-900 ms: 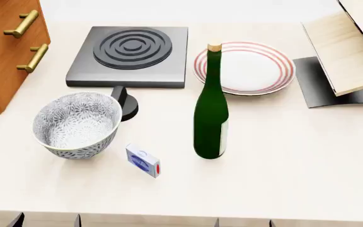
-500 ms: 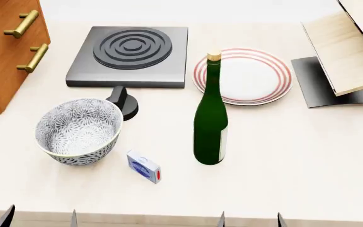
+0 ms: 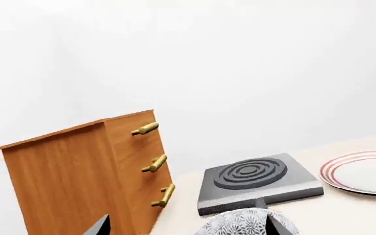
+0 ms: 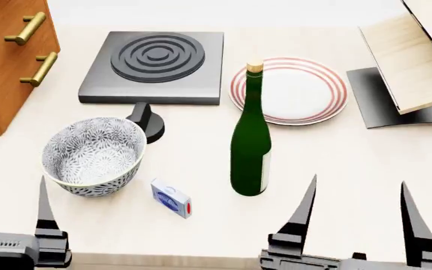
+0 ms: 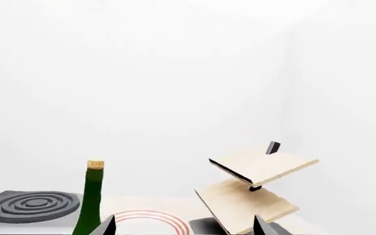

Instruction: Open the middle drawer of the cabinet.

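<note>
The cabinet (image 4: 2, 73) stands at the table's far left, its front facing the stove plate. In the head view only its two lower brass handles show; the upper of these (image 4: 25, 28) is on the middle drawer. In the left wrist view the cabinet (image 3: 70, 176) shows all three handles, and the middle drawer's handle (image 3: 155, 164) sits flush with the others, the drawer shut. My left gripper (image 3: 188, 227) is open and empty, well short of the cabinet; one finger (image 4: 43, 208) shows in the head view. My right gripper (image 4: 357, 211) is open and empty at the front right.
A patterned bowl (image 4: 92, 154) sits in front of the left gripper. A dark stove plate (image 4: 156, 59) with a black knob (image 4: 150, 121), a small box (image 4: 171, 198), a green bottle (image 4: 251, 146), a red-ringed plate (image 4: 289, 90) and pale slanted boards (image 4: 411, 56) are also on the table.
Both grippers have risen from the bottom edge further into the head view, their fingers now reaching over the table's front. The cabinet and the table's objects have not moved.
</note>
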You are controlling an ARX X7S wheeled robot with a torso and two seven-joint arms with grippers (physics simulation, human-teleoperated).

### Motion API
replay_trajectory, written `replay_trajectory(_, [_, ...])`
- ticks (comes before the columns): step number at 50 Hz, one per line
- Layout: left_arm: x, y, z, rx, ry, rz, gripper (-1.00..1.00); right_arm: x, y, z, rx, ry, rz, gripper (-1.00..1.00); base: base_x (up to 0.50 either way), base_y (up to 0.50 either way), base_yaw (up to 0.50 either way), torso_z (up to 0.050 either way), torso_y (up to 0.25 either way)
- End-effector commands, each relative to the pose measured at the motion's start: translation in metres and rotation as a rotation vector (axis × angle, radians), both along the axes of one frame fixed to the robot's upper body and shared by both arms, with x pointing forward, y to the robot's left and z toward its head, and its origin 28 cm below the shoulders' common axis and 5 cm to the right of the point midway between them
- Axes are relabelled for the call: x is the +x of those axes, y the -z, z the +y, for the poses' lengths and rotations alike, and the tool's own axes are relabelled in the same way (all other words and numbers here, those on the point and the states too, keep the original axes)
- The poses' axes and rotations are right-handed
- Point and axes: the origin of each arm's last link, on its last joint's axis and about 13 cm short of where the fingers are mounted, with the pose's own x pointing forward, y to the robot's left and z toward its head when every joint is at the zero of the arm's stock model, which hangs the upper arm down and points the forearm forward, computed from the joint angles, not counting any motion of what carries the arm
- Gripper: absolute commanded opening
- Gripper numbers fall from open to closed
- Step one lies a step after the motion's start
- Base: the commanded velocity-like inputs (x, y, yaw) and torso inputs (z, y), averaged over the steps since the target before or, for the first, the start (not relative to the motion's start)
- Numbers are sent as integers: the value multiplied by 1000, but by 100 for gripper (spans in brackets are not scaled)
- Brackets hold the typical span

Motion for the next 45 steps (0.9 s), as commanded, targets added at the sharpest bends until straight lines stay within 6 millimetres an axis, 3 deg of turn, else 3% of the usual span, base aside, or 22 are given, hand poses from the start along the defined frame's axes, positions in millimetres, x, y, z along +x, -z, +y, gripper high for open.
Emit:
replay_trajectory(1, [-30, -69, 5, 18, 15, -118, 100, -30, -76, -12, 39, 38, -171, 100, 0, 0, 0, 0, 0])
replay_trajectory(8, [-44, -87, 3, 24, 7, -146, 100, -41, -95, -18, 29, 73, -208, 100, 0, 0, 0, 0, 0])
replay_trajectory(14, [-41, -95, 7, 16, -7, -172, 100, -53, -111, -19, 56, 73, -220, 100, 0, 0, 0, 0, 0])
replay_trajectory(25, [-40, -98, 8, 13, -2, -181, 100, -55, -113, -17, 35, 76, -235, 100, 114, 115, 0, 0, 0])
replay_trajectory(45, [-41, -96, 7, 19, 6, -175, 100, -55, -111, -16, 20, 81, -228, 100, 244, 478, 0, 0, 0])
